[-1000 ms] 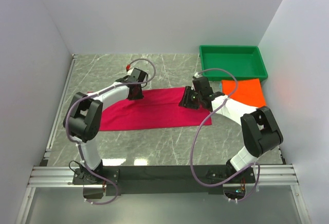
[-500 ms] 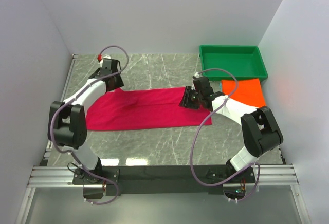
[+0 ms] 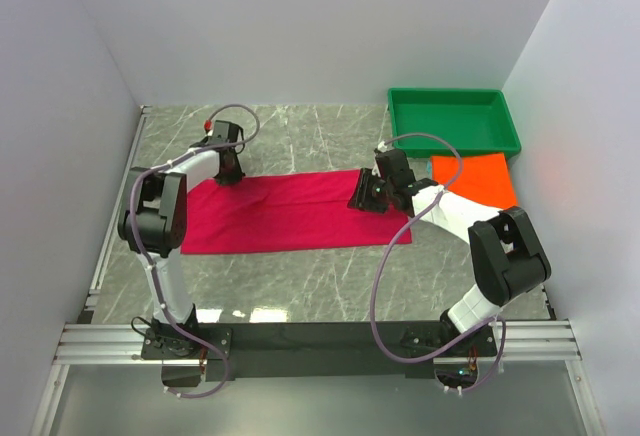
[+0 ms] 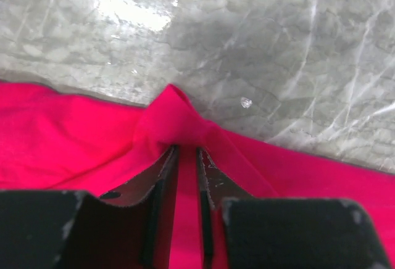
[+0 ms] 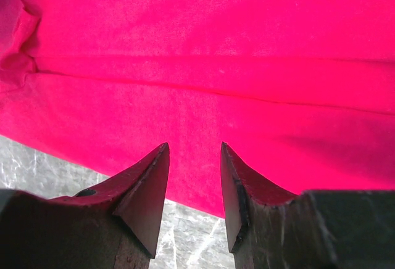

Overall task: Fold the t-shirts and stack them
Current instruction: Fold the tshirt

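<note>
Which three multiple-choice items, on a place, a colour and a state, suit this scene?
1. Where on the table does the green tray stand? A. far right corner B. near left corner C. centre
2. What colour is the shirt spread across the centre? A. teal B. crimson-pink C. white
3. How is the left gripper? A. open over bare table B. holding the tray C. part open over the shirt's edge
Answers: 1 A, top view shows it there; 2 B, pink in every view; 3 C, jaws apart over the cloth in the left wrist view.
</note>
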`<state>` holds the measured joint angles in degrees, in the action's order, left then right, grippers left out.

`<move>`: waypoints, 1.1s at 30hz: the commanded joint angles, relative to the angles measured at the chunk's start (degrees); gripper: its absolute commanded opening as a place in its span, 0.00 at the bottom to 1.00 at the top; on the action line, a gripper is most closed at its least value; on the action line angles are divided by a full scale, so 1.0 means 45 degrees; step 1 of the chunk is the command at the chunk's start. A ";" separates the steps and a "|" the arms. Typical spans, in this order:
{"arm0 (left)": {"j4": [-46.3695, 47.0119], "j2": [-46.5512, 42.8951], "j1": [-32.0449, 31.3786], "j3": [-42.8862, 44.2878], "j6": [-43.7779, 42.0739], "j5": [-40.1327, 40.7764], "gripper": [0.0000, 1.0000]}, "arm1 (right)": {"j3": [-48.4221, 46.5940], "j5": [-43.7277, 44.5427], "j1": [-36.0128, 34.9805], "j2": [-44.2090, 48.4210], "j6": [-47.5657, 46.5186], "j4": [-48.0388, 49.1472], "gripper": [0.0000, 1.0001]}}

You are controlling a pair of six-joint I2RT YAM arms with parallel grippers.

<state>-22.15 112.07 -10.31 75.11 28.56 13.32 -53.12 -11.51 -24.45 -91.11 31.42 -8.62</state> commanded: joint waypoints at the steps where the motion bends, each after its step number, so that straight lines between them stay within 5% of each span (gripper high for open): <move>1: -0.0409 0.0194 -0.0229 0.0184 0.0002 -0.0149 0.24 | -0.0246 0.0291 0.0139 0.0325 -0.0321 -0.0153 0.46; 7: -0.0643 -0.1855 -0.0229 -0.0089 0.0508 0.0223 0.34 | -0.0461 0.0974 0.0452 0.0695 -0.0770 -0.0895 0.46; 10: -0.0567 -0.2871 -0.0191 -0.0362 0.0822 0.0398 0.52 | -0.0538 0.1073 0.0491 0.0871 -0.1005 -0.1091 0.46; 13: -0.0410 -0.3167 0.0101 -0.0325 0.0919 0.0652 0.58 | -0.0500 0.0917 0.0511 0.0950 -0.1045 -0.1131 0.46; 24: -0.1386 0.0617 0.0591 0.2680 0.1468 0.0711 0.52 | -0.0129 0.0917 0.0511 0.1262 -0.1045 -0.1189 0.46; 33: -0.1542 0.1481 0.0591 0.3191 0.1252 0.0555 0.42 | -0.0011 0.0936 0.0511 0.1262 -0.1045 -0.1150 0.46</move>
<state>-28.73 118.17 -7.44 86.78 34.59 15.33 -53.23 -8.14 -22.44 -87.83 27.35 -13.85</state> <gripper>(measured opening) 0.434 0.461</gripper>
